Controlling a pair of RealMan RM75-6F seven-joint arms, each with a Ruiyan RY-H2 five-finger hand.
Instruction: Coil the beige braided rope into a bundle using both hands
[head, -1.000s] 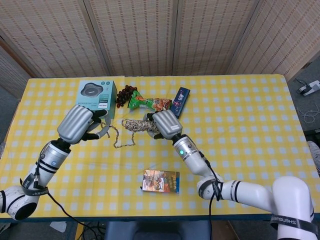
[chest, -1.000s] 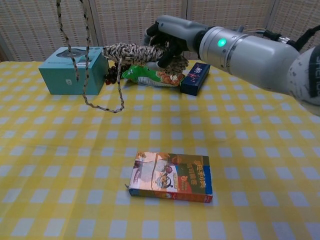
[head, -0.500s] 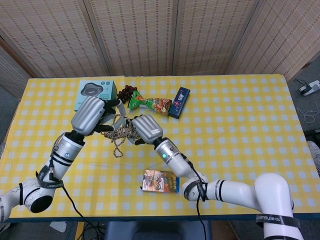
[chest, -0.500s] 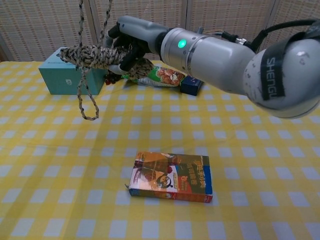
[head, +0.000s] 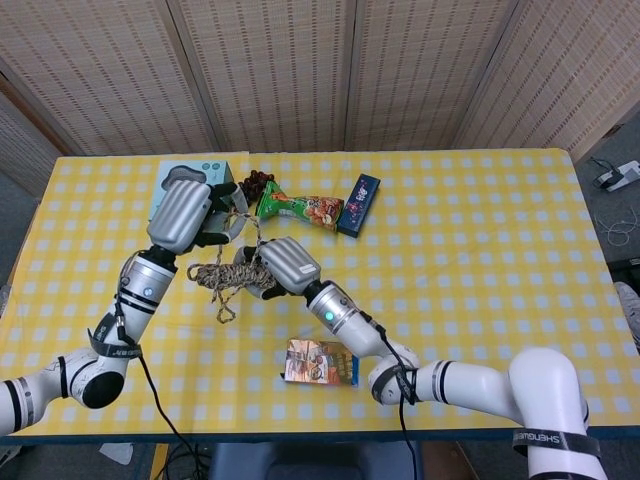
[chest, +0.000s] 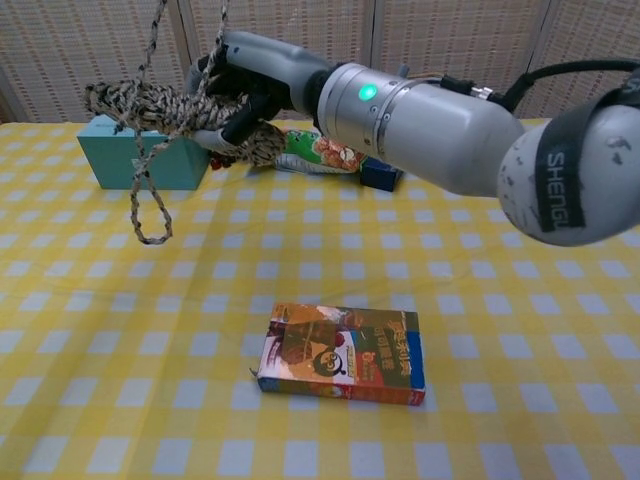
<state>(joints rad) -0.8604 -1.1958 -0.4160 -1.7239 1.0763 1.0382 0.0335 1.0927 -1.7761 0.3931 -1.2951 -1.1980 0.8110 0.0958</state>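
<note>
While both hands hang above the yellow checked tablecloth (head: 480, 250):
Right hand (head: 285, 266): fingers clamped on the coiled bundle of beige braided rope (chest: 150, 105).
Left hand (head: 186, 213): fingers curled on a strand rising from the bundle.
Rope tail: loop dangling before the teal box (chest: 120, 160).

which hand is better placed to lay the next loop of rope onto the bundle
Probably the left hand. It holds the free strand of the beige rope above the coil, while the right hand grips the bundle itself and seems occupied keeping it together.
</note>
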